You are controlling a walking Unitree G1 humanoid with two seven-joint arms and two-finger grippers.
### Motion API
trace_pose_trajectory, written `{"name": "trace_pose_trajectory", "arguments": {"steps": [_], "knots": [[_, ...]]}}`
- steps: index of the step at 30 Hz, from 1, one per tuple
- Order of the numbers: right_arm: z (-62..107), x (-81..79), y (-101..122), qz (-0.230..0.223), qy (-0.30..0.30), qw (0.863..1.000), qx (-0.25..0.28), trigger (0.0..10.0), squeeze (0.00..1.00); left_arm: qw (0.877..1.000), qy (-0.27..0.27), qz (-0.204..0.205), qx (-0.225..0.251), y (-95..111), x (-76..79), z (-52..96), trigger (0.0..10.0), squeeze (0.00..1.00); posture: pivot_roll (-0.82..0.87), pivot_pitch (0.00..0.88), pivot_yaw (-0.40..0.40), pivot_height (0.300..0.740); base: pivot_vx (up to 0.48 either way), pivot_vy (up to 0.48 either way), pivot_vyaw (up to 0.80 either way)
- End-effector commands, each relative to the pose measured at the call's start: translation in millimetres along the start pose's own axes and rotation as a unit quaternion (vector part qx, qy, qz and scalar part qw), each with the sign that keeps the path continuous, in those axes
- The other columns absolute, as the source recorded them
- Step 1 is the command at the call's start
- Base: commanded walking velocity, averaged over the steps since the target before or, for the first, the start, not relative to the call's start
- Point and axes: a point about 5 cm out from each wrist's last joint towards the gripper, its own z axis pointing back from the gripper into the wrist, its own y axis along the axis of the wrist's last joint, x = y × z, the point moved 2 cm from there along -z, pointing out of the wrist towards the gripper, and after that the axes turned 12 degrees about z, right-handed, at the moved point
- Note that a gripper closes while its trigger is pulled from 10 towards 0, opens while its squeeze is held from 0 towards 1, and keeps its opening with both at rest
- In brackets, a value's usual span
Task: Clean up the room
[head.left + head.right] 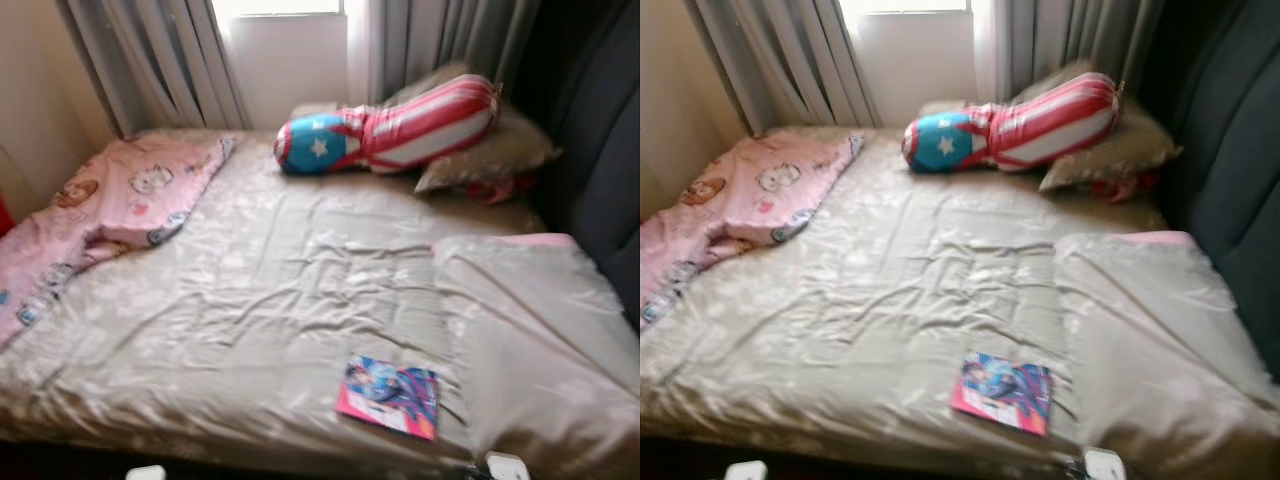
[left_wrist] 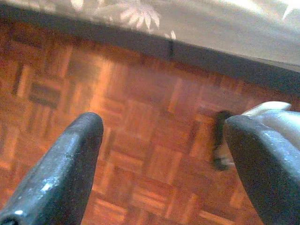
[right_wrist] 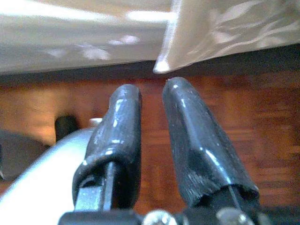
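Two grippers hang low beside the bed [image 1: 260, 330], over a reddish parquet floor [image 2: 140, 154]. Seen from its wrist, the left gripper [image 2: 164, 159] has its fingers spread wide with nothing between them — only the wooden floor and the bed's dark lower edge lie past the tips. The right gripper [image 3: 152, 140] has its fingers drawn close together with a narrow slit left between them, and it holds nothing; a corner of the beige bedcover [image 3: 197, 37] hangs just above the fingertips.

From the head camera, the bed fills most of the scene, spread with a rumpled beige satin sheet. A thin colourful book [image 1: 390, 395] — pink-edged, with a blue cartoon cover — lies flat near the side edge of the bed, closest to the robot and a little to its right. A folded beige blanket [image 1: 530, 320] with a pink trim lies on the right side of the mattress, just beside the book. A pink cartoon-print blanket [image 1: 110, 210] is bunched along the left side, spilling over the edge. At the far side of the bed, a red-and-white striped bolster [image 1: 395, 130] with a blue starred end rests against a beige pillow [image 1: 490, 155]. Grey curtains [image 1: 160, 60] hang on either side of a bright window behind.
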Motion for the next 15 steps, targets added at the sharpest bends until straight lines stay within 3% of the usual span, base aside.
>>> {"name": "trace_pose_trajectory", "arguments": {"steps": [1, 6, 15], "knots": [[-1.3, -7.5, 6, -0.010, 0.002, 1.000, 0.009, 10.0, 0.00, 1.000, 0.001, -0.003, 0.016, 11, 1.1, -1.5, 10.0, 0.00, -0.10, 0.000, 0.074, 0.740, 0.000, 0.368, 0.00], [-0.6, -18.5, 1, 0.005, 0.021, 1.000, 0.000, 10.0, 0.00, 1.000, 0.000, -0.003, 0.021, 13, 2.5, -1.9, 10.0, 0.00, -0.09, 0.000, 0.071, 0.740, 0.000, 0.370, 0.00], [-0.4, -17.7, -1, 0.016, 0.019, 1.000, -0.004, 10.0, 0.00, 1.000, 0.002, -0.002, 0.014, 7, 3.3, -1.4, 10.0, 0.00, -0.09, 0.000, 0.062, 0.740, 0.000, 0.368, 0.00]]}}
